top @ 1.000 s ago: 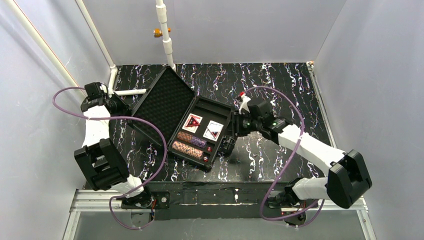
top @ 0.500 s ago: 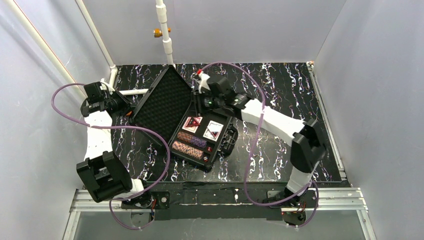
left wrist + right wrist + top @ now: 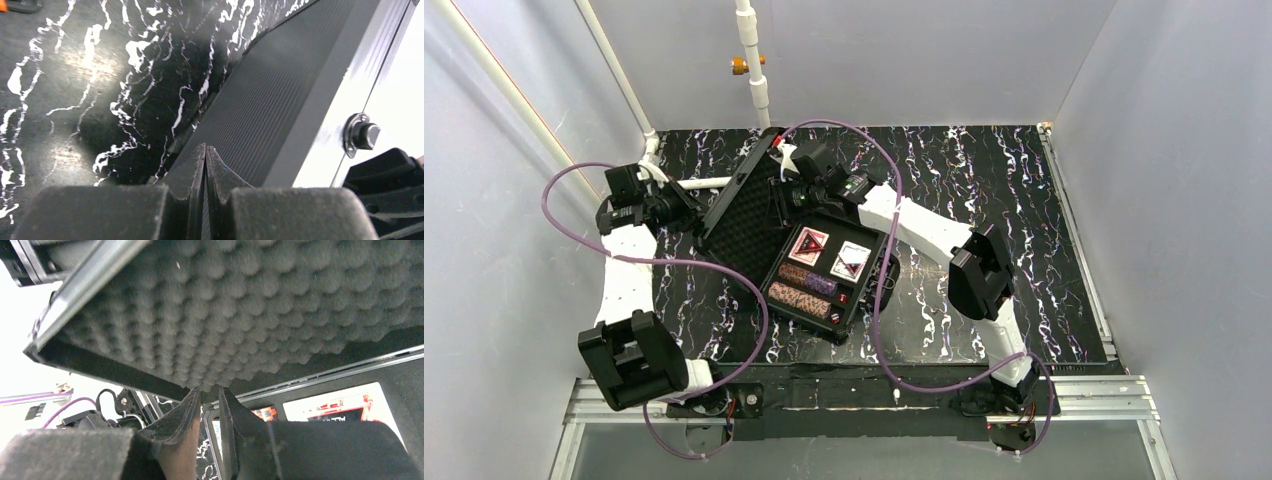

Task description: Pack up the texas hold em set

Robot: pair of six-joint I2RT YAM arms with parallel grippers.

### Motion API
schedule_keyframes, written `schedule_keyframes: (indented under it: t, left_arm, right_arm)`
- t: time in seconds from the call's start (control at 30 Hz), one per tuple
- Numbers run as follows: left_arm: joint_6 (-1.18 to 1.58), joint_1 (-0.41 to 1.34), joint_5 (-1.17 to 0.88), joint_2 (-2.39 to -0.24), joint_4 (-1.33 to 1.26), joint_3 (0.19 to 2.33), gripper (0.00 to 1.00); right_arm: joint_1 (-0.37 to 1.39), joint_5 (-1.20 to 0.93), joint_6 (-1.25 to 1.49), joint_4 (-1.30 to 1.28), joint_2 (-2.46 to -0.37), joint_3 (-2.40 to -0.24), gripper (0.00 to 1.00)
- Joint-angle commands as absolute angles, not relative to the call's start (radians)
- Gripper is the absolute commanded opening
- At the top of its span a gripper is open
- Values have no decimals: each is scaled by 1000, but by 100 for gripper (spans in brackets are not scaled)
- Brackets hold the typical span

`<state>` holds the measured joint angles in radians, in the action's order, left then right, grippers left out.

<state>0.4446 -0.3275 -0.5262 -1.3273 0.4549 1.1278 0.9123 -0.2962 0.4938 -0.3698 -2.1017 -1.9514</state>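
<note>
Case lid (image 3: 250,305) above right gripper (image 3: 210,392) (nearly touching).

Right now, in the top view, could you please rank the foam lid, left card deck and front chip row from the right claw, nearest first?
1. Foam lid, at the right claw, upper left.
2. Left card deck, middle.
3. Front chip row, lowest in view.

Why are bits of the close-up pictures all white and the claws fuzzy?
Left wrist view: background beyond the case lid blown white, glare on the table, left claw too close to focus. Right wrist view: same washout left of the foam, right claw soft. Top view: even, sharp.
</note>
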Motion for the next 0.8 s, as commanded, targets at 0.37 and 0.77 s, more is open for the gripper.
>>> schedule_keyframes:
  t: [0.37, 0.77]
  left_arm:
    - [422, -199, -593, -1225, 526, 1089, 4]
    - [389, -103, -568, -1208, 526, 1088, 4]
  right_arm:
    - [919, -296, 489, -385, -2078, -2039, 24]
    - [919, -253, 502, -368, -1976, -1919, 23]
